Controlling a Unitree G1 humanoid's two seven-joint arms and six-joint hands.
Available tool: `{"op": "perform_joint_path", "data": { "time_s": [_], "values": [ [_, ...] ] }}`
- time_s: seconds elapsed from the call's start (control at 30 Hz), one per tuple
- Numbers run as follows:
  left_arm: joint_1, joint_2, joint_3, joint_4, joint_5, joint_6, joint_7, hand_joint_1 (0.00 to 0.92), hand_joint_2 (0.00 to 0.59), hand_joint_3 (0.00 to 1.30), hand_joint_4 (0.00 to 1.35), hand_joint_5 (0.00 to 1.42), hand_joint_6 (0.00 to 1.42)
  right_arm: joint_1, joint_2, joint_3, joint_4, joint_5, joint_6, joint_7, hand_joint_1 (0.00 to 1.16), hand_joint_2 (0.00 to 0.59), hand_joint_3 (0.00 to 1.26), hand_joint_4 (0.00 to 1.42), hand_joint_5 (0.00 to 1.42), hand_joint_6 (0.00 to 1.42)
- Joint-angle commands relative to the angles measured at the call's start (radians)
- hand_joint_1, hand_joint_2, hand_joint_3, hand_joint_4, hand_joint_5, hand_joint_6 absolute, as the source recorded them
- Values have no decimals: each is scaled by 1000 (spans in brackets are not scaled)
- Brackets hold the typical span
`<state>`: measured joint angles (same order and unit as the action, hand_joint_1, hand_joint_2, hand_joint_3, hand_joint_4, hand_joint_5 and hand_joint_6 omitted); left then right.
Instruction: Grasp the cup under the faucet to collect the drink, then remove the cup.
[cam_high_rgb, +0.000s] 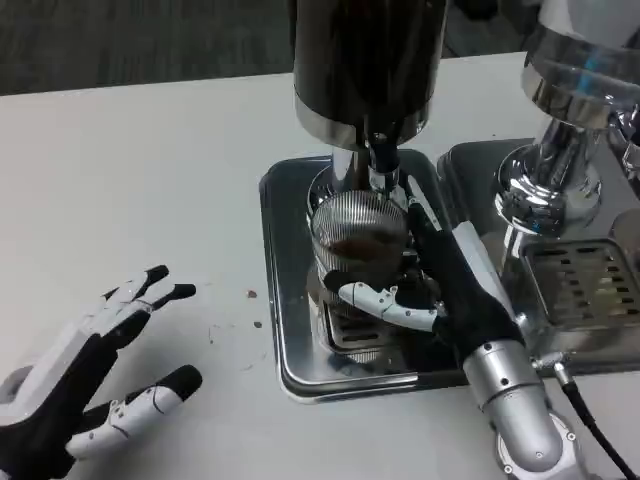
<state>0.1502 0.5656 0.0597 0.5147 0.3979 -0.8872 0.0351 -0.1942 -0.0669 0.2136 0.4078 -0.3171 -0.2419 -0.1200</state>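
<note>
- A clear ribbed glass cup (357, 240) stands upright on a shiny silver metal tray (290, 330). It is right under the silver faucet (383, 160) of a tall dark drink machine (368, 60).
- There is a dark brown drink in the cup. The cup is not full.
- The right hand (440, 290) holds the cup. Its fingers (385, 300) wrap around the front and right side of the cup, low down.
- The cup sits on a slotted metal grate (350, 335) near the middle of the tray.
- The tray has a raised rim all the way around. The cup is well apart from the tray's left rim and front rim, so there is open room on those sides.
- The faucet is just above the top of the cup, so there is little room to go up.
- The left hand (90, 375) is over the white table (130, 180), near the front left corner. Its fingers are spread apart and it holds nothing. It is well apart from the tray.
- The table to the left of the tray is wide and bare, with a few tiny brown specks (252, 296) near the tray's left rim.
- A second shiny silver machine (560, 150) stands at the right, with its own slotted drip tray (580, 280). It is just beside the right arm, so room is tight on that side.
</note>
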Motion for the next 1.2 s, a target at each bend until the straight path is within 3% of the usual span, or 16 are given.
{"op": "perform_joint_path", "data": {
  "time_s": [0.03, 0.37, 0.87, 1.2],
  "values": [
    [15, -4, 2, -17, -7, 13, 21, 7, 147, 202, 0, 24, 0, -3, 15, -4, 33, 17, -26, -1, 841, 157, 44, 193, 377, 545],
    [29, -6, 4, -33, -10, 24, 31, 9, 148, 209, 0, 24, 0, -11, 22, -5, 59, -3, -58, -32, 883, 153, 128, 249, 464, 631],
    [33, -6, 3, -38, -8, 28, 38, 10, 149, 219, 0, 37, 0, -6, 26, -4, 78, -18, -92, -86, 900, 156, 288, 370, 631, 868],
    [37, -10, 3, -44, -13, 32, 35, 10, 149, 219, 0, 37, 0, 0, 25, -2, 76, -43, -141, -134, 903, 158, 323, 415, 680, 953]
  ]
}}
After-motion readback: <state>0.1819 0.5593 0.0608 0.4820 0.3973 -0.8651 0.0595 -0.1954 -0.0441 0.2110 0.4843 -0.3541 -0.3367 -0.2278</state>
